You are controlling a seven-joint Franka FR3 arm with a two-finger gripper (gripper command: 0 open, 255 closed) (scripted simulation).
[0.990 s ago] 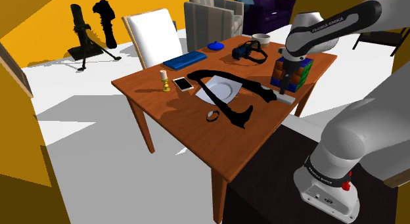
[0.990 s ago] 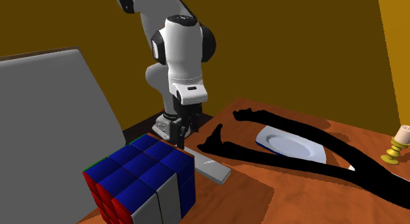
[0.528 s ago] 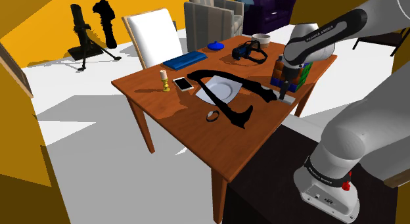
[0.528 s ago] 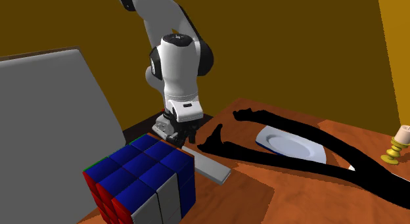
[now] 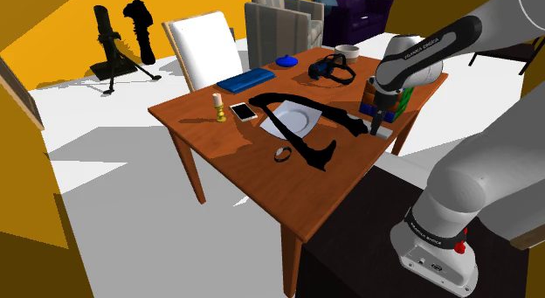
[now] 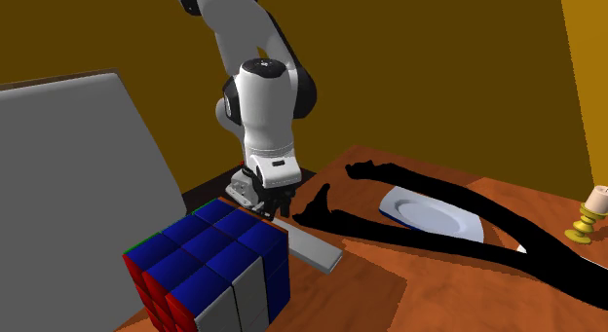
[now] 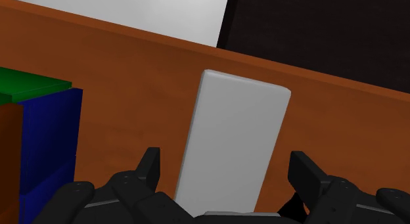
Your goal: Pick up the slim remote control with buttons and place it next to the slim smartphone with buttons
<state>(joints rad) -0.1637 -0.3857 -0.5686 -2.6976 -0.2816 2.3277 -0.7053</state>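
1. While hovering low near the table (image 5: pixel 253 178) edge on the stand's side, pointing the gripper (image 5: pixel 376 126) straight down at the remote (image 6: pixel 314 246).
2. Spreading the fingers (image 7: pixel 150 170) wide, one on each long side of the remote's near end. Not looking like touching it, going by the wrist view.
3. Lying flat on the brown wood as a plain grey slab, just beside the multicoloured cube (image 6: pixel 209 272).
4. Spotting the smartphone (image 5: pixel 244 113) well apart from all that, toward the shoulder view's left, sitting just beside a little yellow candlestick (image 5: pixel 218 107).
5. Seeing a white plate (image 5: pixel 294 121) between phone and remote, with a long black shape (image 5: pixel 306 148) sprawling around it.
6. Also noticing a blue book (image 5: pixel 246 79) and a black headset (image 5: pixel 332 69) resting along the table's far side.
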